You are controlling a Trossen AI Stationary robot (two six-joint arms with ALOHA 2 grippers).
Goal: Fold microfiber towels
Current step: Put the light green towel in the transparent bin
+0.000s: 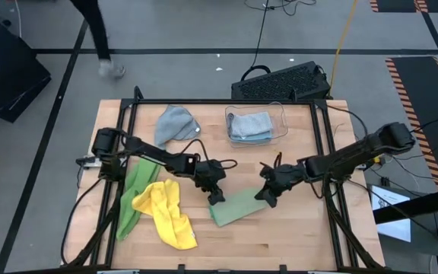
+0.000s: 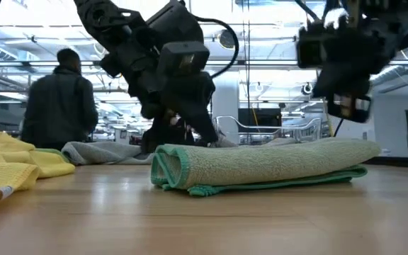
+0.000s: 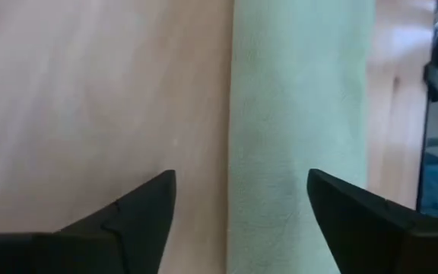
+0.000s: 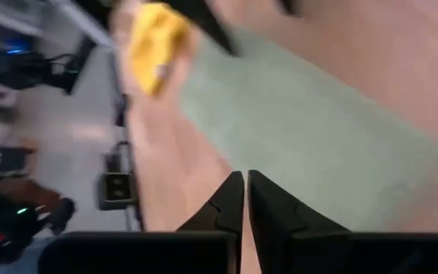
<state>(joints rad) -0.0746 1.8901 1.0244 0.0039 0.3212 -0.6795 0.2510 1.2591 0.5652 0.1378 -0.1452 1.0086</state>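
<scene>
Step in hand: judged from the layout, the sage towel (image 1: 236, 207) is folded into a long strip at mid-table and the right gripper is off it while the left is about to grip it; the next fold or a move to the bin looks due.
Left gripper (image 1: 216, 190): at the strip's left end, jaws wide and empty; in the left wrist view the strip's edge lies between the two fingers (image 3: 135, 209) and the cloth runs on past one of them, touched by neither.
Right gripper (image 1: 269, 193): at the strip's right end, jaws pressed together on nothing; in the right wrist view the tips hang over the cloth's edge.
Doing it well: keep the right gripper up so no finger drags the top layer; the rolled edge in the low view looks loose and could spring open. For a further fold, pinch both layers at one short end and carry it across level, with the other gripper pinning the far end.
Other towels: yellow towel (image 1: 169, 215) and bright green towel (image 1: 133, 195) heaped together at front left; grey towel (image 1: 176, 125) crumpled at back left; a blue towel (image 1: 251, 126) folded in the clear bin (image 1: 281, 114) at the back.
Person: stands beyond the table in the low view, back turned.
Writing: none readable; a small tag on the yellow towel is too small to read.
</scene>
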